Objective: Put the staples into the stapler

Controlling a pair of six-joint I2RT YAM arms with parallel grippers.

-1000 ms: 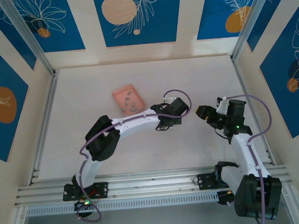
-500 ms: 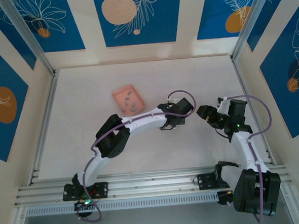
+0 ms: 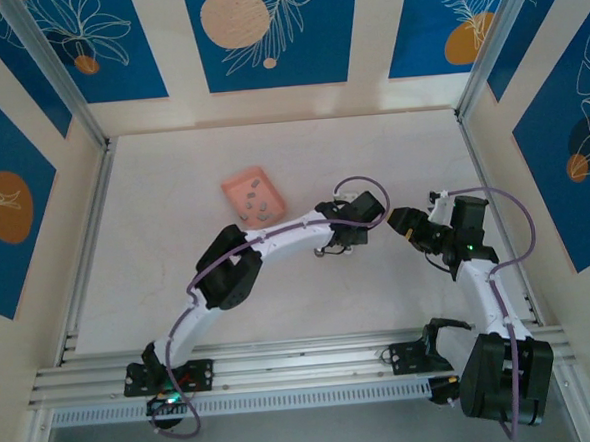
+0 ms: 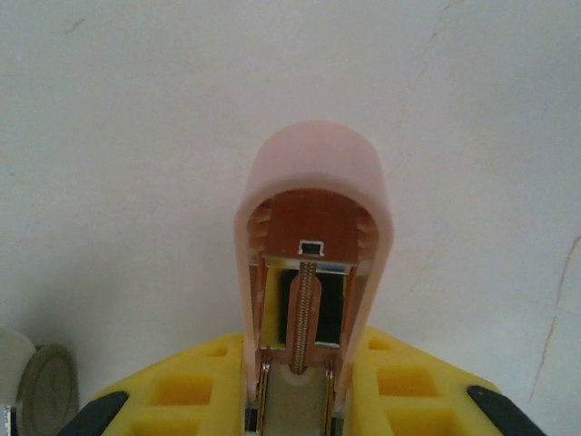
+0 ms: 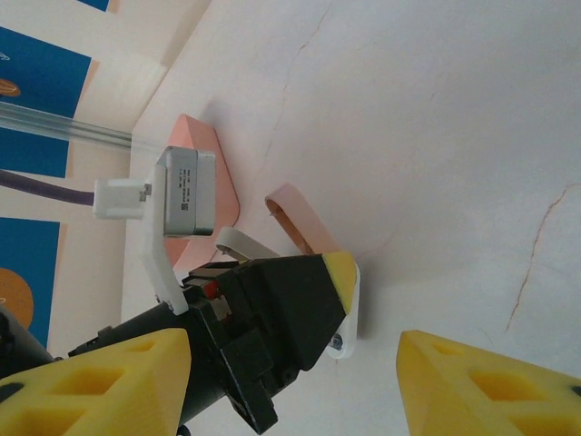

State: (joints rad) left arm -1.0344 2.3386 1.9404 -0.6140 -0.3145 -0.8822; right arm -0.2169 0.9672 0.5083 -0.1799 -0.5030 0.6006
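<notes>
Plainly, the left pincer (image 4: 295, 404) is closed tight on the rear of the pale pink plastic stapler (image 4: 313, 263), which is opened so that its magazine channel and spring face the wrist camera. The right pincer (image 3: 400, 221) hangs just beside it, its yellow fingers (image 5: 109, 381) set well apart with nothing between them. The tiny grey metal staples (image 3: 256, 195) lie in the shallow salmon-pink rectangular tray (image 3: 231, 193) on the white worktop (image 3: 172, 178), beyond the left arm and well apart from both pincers. None is in hand, and I cannot tell whether any sits in the channel

The likely trouble lies in fetching a bar. The staples are small and flat, so wide fingers may skid over one, scatter the rest, or push the light tray along. The left arm and its cable lie between the right pincer and the tray, so a direct reach risks a knock that shifts the stapler. The channel is narrow, so a tilted bar could jam or drop. A push on the stapler's free end could also twist it in the pads
</notes>
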